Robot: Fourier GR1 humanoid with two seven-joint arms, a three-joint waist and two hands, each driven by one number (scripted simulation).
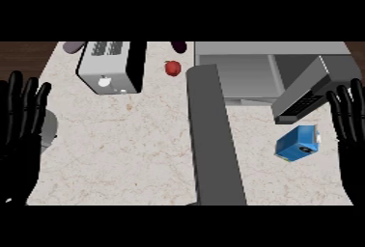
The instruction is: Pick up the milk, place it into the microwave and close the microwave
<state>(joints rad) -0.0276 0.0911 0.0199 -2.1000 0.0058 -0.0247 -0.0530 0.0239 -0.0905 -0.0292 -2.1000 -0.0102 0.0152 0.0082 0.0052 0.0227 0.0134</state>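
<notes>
The right hand point(349, 130) is resting at the view's right edge, fingers straight and pointing up, holding nothing, and just to its left the milk point(296, 144), a blue carton, is sitting on the pale marbled counter point(121, 154), near the hand but apart from it. Right above the milk a grey part of the microwave is angling out over the counter with a dark button panel showing at its lower end, and beside it the microwave point(239, 72) is showing its grey cavity. The microwave's open door, a long dark grey slab point(214, 144), is running from the microwave's left corner down to the lower edge, splitting the counter in two. Over on the far side the left hand point(21, 125) is resting open at the left edge, fingers up, partly covering a grey round thing point(49, 129). Up at the top left a silver toaster point(107, 67) is standing, and a small red fruit point(172, 67) is sitting between it and the microwave
</notes>
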